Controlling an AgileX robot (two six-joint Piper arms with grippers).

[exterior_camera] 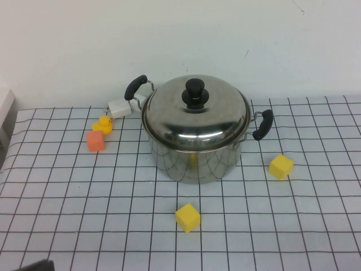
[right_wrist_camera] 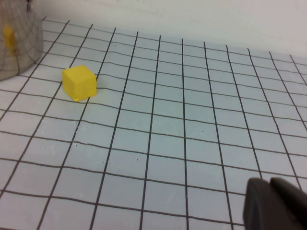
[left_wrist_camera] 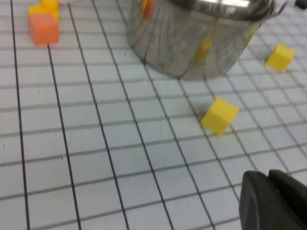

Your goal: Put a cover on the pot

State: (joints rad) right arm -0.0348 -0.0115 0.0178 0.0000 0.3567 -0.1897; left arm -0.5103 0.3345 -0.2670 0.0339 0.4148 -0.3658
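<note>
Left claw, right claw closed, empty

The pot stood at the centre of the high view on the table, with the lid resting on its rim. One pot handle reached toward the upper left, the other toward the right. A rubber duck sat left of the pot, touching a cube just below it. A small adapter block lay just above the duck, near the upper-left handle. A second cube lay at the right of the pot, below the right handle. A third cube lay below the pot, apart from it. The left gripper showed in the lower right corner of the left wrist view, the right gripper in the lower right corner of the right wrist view, both apart from every object.
</note>
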